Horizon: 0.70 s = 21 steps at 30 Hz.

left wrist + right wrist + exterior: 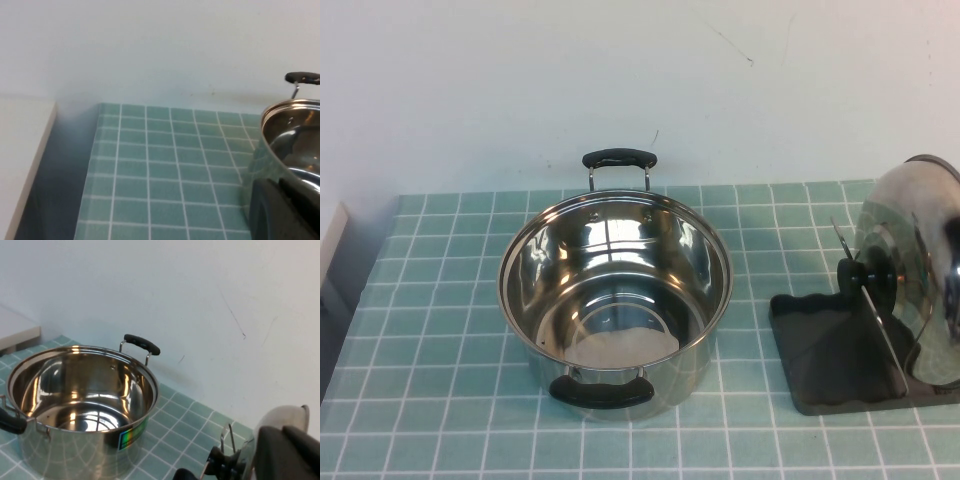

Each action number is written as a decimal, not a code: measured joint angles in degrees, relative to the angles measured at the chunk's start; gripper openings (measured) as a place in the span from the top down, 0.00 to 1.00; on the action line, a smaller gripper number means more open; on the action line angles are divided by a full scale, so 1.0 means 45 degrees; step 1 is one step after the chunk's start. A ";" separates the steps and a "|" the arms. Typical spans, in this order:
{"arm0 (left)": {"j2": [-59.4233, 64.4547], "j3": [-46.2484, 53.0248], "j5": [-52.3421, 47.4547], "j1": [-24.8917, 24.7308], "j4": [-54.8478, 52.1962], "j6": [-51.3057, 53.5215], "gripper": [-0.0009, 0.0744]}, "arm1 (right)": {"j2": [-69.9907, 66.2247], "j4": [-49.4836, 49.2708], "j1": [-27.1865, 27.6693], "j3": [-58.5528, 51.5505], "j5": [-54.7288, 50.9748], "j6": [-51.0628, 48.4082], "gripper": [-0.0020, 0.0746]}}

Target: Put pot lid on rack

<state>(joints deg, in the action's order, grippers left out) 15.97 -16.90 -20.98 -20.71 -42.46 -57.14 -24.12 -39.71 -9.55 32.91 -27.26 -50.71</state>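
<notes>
The shiny pot lid (910, 260) stands on edge in the dark rack (820, 350) at the table's right, leaning among the thin wire loops (880, 330), with its black knob (868, 272) facing the pot. In the right wrist view my right gripper (282, 432) is just in front of the lid (282, 416), shut with nothing between its fingers, and the knob (220, 462) shows beyond the lid's rim. My left gripper (277, 182) is shut and empty at the table's left, next to the pot (290, 130). Neither arm shows plainly in the high view.
A deep steel pot (615, 290) with two black handles stands open in the middle of the green tiled table (440, 330). A white wall runs along the back. A pale ledge (25, 150) lies beyond the table's left edge.
</notes>
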 joint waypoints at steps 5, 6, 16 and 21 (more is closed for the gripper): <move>-0.1715 0.0198 -0.2344 0.0000 0.1110 0.0347 0.99 | 0.1770 -0.0211 0.0000 -0.1272 0.0060 0.0021 0.98; -0.1973 0.0198 -0.2731 0.0000 0.1227 0.0346 0.99 | 0.1957 -0.0241 0.0000 -0.1393 0.0118 0.0021 0.98; -0.2442 0.0198 -0.4291 0.0000 0.1449 0.0487 0.99 | 0.2274 -0.0342 0.0000 -0.2165 0.0242 0.0021 0.98; -0.2442 0.0198 -0.4322 0.0000 0.1493 0.0487 0.99 | 0.2274 -0.0391 0.0000 -0.2186 0.0103 0.0021 0.98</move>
<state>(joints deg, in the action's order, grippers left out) 4.98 -16.01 -40.43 -20.71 -35.74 -54.95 -13.89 -41.47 -9.55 23.07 -26.80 -50.61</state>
